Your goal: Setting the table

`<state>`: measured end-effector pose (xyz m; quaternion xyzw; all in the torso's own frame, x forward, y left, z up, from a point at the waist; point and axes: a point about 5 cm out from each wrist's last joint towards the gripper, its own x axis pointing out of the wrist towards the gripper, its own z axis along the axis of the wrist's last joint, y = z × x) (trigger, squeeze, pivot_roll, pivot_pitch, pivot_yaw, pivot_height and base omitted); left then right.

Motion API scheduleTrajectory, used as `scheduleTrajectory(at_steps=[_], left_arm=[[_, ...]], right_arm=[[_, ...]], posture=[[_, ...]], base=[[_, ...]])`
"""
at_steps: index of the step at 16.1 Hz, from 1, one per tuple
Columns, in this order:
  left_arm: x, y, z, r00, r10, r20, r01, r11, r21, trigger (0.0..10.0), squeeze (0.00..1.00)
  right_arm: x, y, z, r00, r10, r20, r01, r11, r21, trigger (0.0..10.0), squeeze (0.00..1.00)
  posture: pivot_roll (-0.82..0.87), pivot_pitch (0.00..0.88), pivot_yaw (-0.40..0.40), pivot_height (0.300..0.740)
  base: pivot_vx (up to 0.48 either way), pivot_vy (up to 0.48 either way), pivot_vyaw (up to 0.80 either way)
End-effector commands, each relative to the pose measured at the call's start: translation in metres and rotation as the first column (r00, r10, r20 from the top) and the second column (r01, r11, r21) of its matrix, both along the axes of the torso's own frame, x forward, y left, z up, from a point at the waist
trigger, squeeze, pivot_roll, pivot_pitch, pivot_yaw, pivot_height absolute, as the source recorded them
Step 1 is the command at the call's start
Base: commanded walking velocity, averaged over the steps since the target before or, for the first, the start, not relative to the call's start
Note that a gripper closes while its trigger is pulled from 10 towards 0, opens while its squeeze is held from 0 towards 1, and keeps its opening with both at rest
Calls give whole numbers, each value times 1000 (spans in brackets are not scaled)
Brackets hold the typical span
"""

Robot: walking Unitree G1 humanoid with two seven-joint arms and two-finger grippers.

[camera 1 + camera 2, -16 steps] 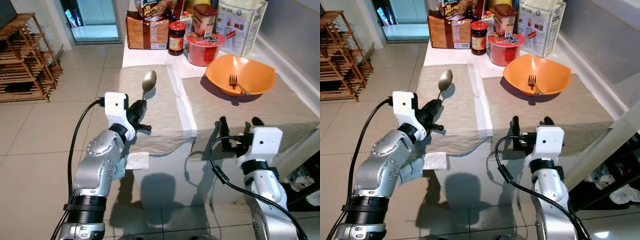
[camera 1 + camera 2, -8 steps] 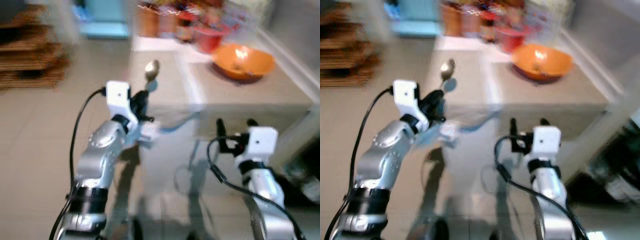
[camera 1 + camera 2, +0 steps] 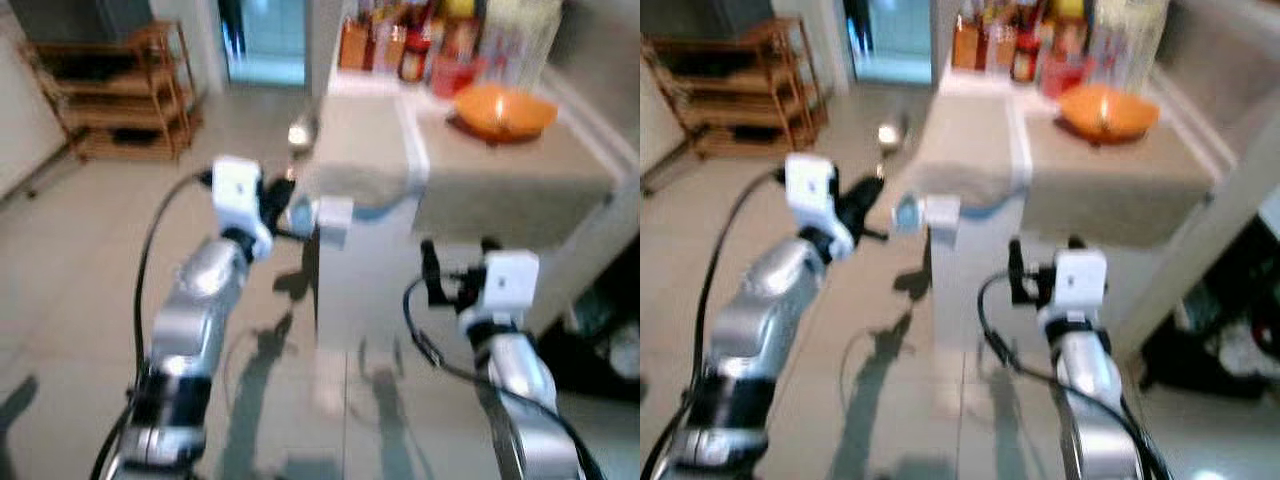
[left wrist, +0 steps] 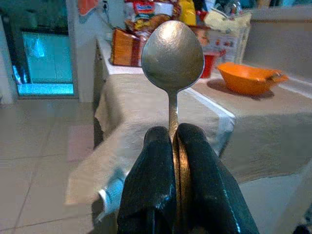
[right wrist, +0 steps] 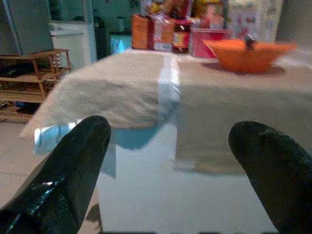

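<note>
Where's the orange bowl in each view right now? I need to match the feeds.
Left eye: bowl upper right, on the right-hand mat.
Right eye: bowl upper right of centre, same mat.
Left wrist: bowl on the table, beyond the spoon.
Right wrist: bowl on the table's far side, above the right-hand finger.
Shared landmark: the white strip between the two mats.

Packets at the back of the bench (image 4: 146,14): print too blurred to read.
Readable text: none.
</note>
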<state>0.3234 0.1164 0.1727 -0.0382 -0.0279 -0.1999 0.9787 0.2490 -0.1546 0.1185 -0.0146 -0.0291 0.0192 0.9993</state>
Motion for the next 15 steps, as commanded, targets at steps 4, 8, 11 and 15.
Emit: scheduleTrajectory(at_steps=[4,8,11,15], left_arm=[[1,-14,0,999,-32,6,32,999,31,0,0],[5,-10,-8,1000,-1,-29,3,998,66,0,0],[9,-11,-10,999,6,-38,-3,997,80,0,0],[9,-14,-13,998,29,-48,-25,996,80,0,0]], right_arm=[[0,-5,-2,1000,-16,-18,16,1000,-5,10000,0],[0,-5,-2,1000,-17,-20,17,1000,-6,10000,0],[-1,-4,-2,1000,-23,-21,23,1000,-8,10000,0],[-2,-6,-2,999,-20,-29,19,999,-33,10000,0]], posture=[[-91,21,26,740],[-91,21,28,740],[-100,26,37,740],[-104,29,37,740]], base=[[0,-461,0],[0,-448,0],[170,-407,0],[271,-393,361]])
